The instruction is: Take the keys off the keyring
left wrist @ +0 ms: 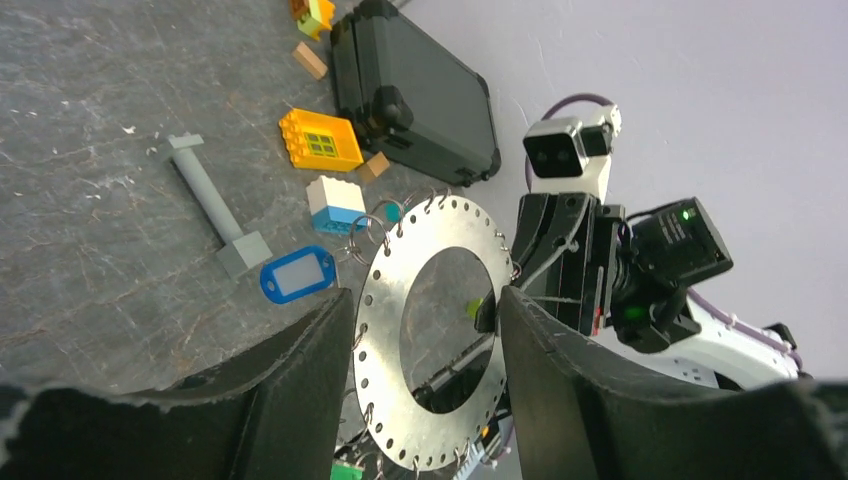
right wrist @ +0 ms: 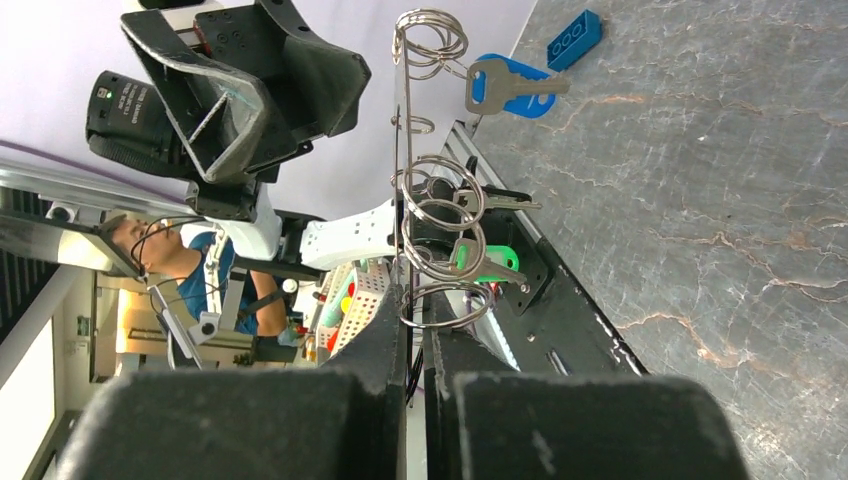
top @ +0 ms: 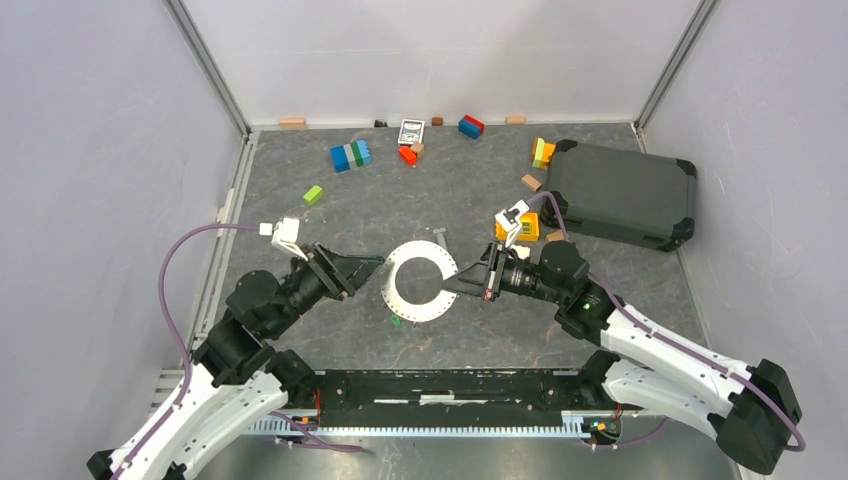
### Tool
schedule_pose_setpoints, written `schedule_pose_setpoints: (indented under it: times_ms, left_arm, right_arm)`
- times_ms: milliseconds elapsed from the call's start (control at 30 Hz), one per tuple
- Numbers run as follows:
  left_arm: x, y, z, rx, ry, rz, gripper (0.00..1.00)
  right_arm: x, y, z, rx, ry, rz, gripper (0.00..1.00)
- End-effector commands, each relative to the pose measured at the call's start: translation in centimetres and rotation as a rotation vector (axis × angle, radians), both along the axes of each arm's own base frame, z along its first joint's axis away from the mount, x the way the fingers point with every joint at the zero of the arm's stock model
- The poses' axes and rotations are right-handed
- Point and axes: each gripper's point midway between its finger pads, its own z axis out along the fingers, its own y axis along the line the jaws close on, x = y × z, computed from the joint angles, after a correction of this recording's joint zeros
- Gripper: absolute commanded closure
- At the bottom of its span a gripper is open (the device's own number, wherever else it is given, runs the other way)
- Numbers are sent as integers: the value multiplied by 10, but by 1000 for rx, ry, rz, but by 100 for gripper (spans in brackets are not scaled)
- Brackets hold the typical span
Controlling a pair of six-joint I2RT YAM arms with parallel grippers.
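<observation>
At mid-frame of the overhead view, the right gripper (top: 452,285) is clamped tight on the right rim of a flat metal disc (top: 420,252) with holes round its edge, holding it above the table (top: 330,200). The keyrings (right wrist: 440,205) hang as wire loops from those holes. The keys (right wrist: 490,200) dangle from them, with a green tag (right wrist: 485,260) and a blue tag beside them. The left gripper (top: 366,270) stands just left of the disc, jaws spread wide with nothing in them. In the left wrist view, past the disc's upper left edge, lie a blue key tag (left wrist: 297,275) with a blank label, a grey bar (left wrist: 205,195), a white and blue brick (left wrist: 335,203) and a yellow block (left wrist: 320,140). A dark case (top: 620,195) fills the upper right of the overhead view. Loose bricks (top: 350,156) and a printed card (top: 411,131), its print too small to read, lie along the far edge. White walls (top: 100,150) close the table on three sides, and bare grey surface lies to the upper left of the disc.
</observation>
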Motion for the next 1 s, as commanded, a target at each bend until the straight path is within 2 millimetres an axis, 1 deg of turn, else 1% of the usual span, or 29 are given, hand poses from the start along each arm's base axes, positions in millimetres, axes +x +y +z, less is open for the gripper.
schedule_pose_setpoints:
  times_ms: [0, 233, 367, 733, 967]
  left_arm:
    - [-12, -6, 1, 26, -49, -84, 39]
    - [-23, -14, -6, 30, -36, -157, 43]
    - [-22, -15, -12, 33, -28, -156, 44]
    - [-18, -16, -15, 45, -23, -149, 48]
    - [-20, -25, -18, 48, -13, -197, 60]
  right_arm:
    - [-8, -1, 44, 87, -99, 51, 100]
    - [-10, -3, 49, 95, -108, 58, 100]
    - [-14, -3, 51, 98, -110, 77, 100]
    - [-21, -4, 50, 96, -112, 114, 100]
    - [-24, -4, 51, 99, -118, 123, 100]
